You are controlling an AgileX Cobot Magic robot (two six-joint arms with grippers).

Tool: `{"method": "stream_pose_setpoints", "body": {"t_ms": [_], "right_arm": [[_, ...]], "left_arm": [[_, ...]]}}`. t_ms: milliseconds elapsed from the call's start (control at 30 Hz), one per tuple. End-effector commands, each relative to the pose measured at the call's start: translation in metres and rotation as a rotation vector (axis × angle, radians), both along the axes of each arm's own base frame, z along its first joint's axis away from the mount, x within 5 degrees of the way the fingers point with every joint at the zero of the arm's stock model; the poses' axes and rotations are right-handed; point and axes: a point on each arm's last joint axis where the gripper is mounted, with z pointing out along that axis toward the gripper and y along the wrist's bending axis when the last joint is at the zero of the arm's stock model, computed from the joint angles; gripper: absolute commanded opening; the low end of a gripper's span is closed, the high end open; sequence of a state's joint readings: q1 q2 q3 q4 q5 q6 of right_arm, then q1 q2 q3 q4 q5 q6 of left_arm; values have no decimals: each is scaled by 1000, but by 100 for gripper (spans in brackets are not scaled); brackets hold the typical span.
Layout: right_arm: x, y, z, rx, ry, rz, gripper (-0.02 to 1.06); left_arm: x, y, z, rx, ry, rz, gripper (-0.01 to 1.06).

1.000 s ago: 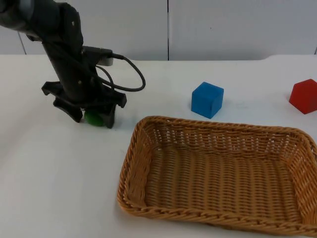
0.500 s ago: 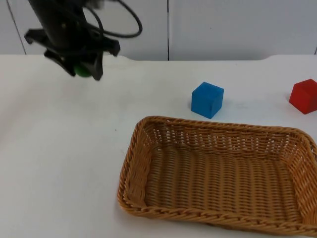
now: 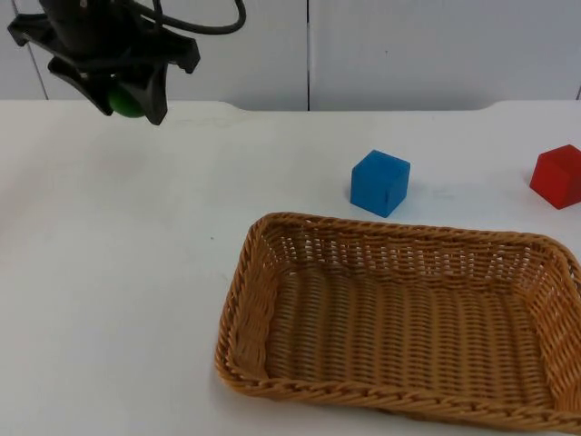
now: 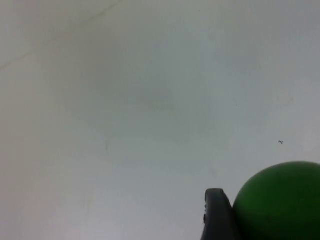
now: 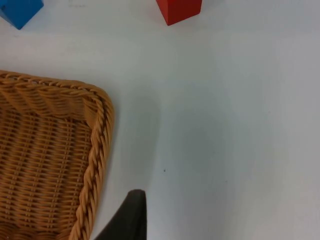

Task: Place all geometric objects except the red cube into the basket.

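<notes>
White table (image 3: 109,272) with a grey partition wall (image 3: 408,54) behind it, and the wicker basket (image 3: 238,300) sits toward the front right with nothing in it. The left gripper (image 3: 116,98) is up in the air over the far left part of the table, fingers clamped on a green ball (image 3: 125,101), and in the left wrist view you can see that ball (image 4: 280,202) pressed right against a black fingertip (image 4: 216,215). The blue cube (image 3: 380,183) sits on the table just behind the basket's far rim, the red cube (image 3: 556,175) is off by the right edge, and the right arm waits with one fingertip (image 5: 131,217) beside the basket corner (image 5: 97,150), so can't tell if that gripper is open or closed.
</notes>
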State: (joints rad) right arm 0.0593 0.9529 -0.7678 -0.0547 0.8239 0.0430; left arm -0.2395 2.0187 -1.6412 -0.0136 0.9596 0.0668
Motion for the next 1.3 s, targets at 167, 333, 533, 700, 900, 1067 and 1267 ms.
{"method": "stream_pose_setpoints", "body": {"t_ms": [167, 333, 533, 700, 900, 1067, 1267], "right_arm": [[0, -1, 3, -6, -14, -1, 105], [0, -1, 3, -6, -11, -2, 105], [0, -1, 3, -6, -8, -2, 105], [0, -1, 3, -6, -4, -2, 105], [-1, -2, 2, -18, 5, -1, 105], [-1, -2, 2, -18, 5, -1, 105], [-1, -2, 2, -16, 5, -2, 105]], "left_arm": [[-18, -43, 5, 6, 23, -115, 0], [-37, -85, 5, 25, 29, -249, 0], [-70, -138, 5, 41, 28, -412, 0], [-97, -174, 5, 61, 17, -525, 0], [-128, -206, -2, 71, -7, -639, 0], [-142, -208, -30, 75, -12, -676, 0], [-145, -198, -59, 105, -55, -693, 0]]}}
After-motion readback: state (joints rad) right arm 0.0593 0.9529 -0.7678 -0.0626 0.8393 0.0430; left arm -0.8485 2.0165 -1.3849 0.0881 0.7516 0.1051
